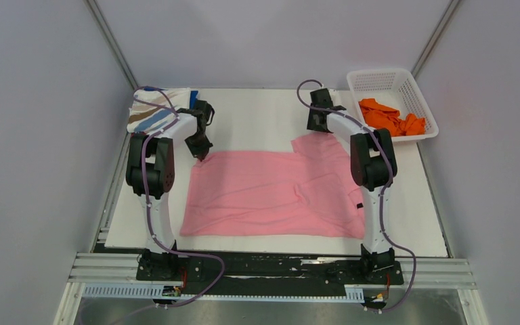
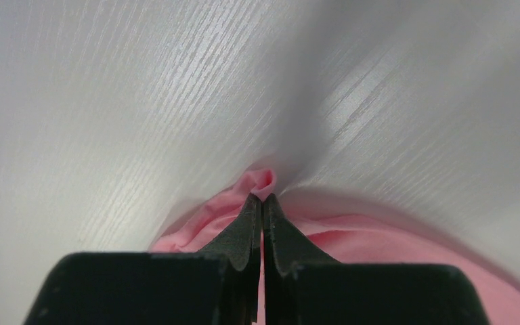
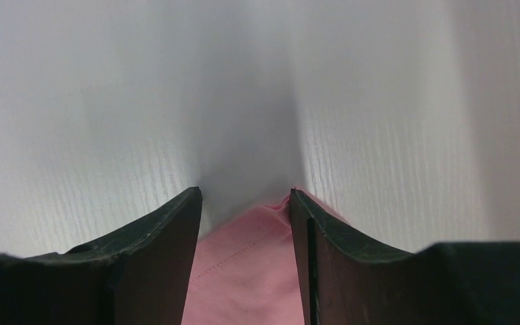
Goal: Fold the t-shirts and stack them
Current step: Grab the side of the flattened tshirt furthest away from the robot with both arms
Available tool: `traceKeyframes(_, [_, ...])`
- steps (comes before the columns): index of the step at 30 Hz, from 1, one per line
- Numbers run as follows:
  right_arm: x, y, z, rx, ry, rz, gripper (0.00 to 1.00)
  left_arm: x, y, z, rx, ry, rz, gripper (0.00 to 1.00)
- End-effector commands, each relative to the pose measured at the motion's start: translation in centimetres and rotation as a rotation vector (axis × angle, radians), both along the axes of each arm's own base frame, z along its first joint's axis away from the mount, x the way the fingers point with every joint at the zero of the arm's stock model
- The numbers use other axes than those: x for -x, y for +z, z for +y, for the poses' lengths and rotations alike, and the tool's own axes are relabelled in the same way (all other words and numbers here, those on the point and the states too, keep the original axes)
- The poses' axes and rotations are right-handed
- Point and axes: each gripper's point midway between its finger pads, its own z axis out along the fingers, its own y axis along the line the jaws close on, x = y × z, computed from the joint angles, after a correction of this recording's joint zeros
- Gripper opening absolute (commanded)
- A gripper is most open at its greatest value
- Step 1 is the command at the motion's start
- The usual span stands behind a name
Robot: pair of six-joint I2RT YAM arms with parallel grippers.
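Observation:
A light pink t-shirt (image 1: 271, 193) lies spread flat across the middle of the white table. My left gripper (image 1: 203, 154) is down at the shirt's far left corner, shut on a pinch of pink cloth (image 2: 261, 181). My right gripper (image 1: 315, 127) is at the shirt's far right corner, jaws open, with the hemmed pink corner (image 3: 244, 264) lying between the fingers. An orange t-shirt (image 1: 389, 116) lies crumpled in the basket. A folded white t-shirt with blue and tan streaks (image 1: 154, 110) sits at the far left, with a bit of blue cloth (image 1: 194, 99) beside it.
A white plastic lattice basket (image 1: 379, 81) stands at the far right corner of the table. Grey walls close in the table on the left, right and back. The arm bases sit on a rail at the near edge.

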Motion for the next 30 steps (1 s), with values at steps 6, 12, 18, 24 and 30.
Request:
traceKeyframes(6, [3.0, -0.4, -2.7, 0.017, -0.117, 0.051, 0.37, -0.4, 2.4, -0.1, 0.003, -0.009, -0.064, 0.0])
traceKeyframes(12, [2.5, 1.0, -1.7, -0.041, -0.103, 0.021, 0.14, -0.4, 2.7, -0.2, 0.01, -0.011, -0.07, 0.0])
traceKeyframes(18, [2.8, 2.2, -1.6, -0.065, -0.096, -0.02, 0.0, -0.4, 3.2, -0.1, 0.01, -0.008, -0.082, 0.0])
traceKeyframes(24, [2.9, 5.0, -0.2, -0.098, 0.037, -0.085, 0.0, -0.2, 3.8, -0.3, 0.022, -0.016, -0.097, 0.0])
traceKeyframes(30, [3.7, 5.2, -0.3, -0.084, 0.08, -0.085, 0.0, 0.1, 3.6, -0.5, 0.037, -0.022, -0.103, 0.0])
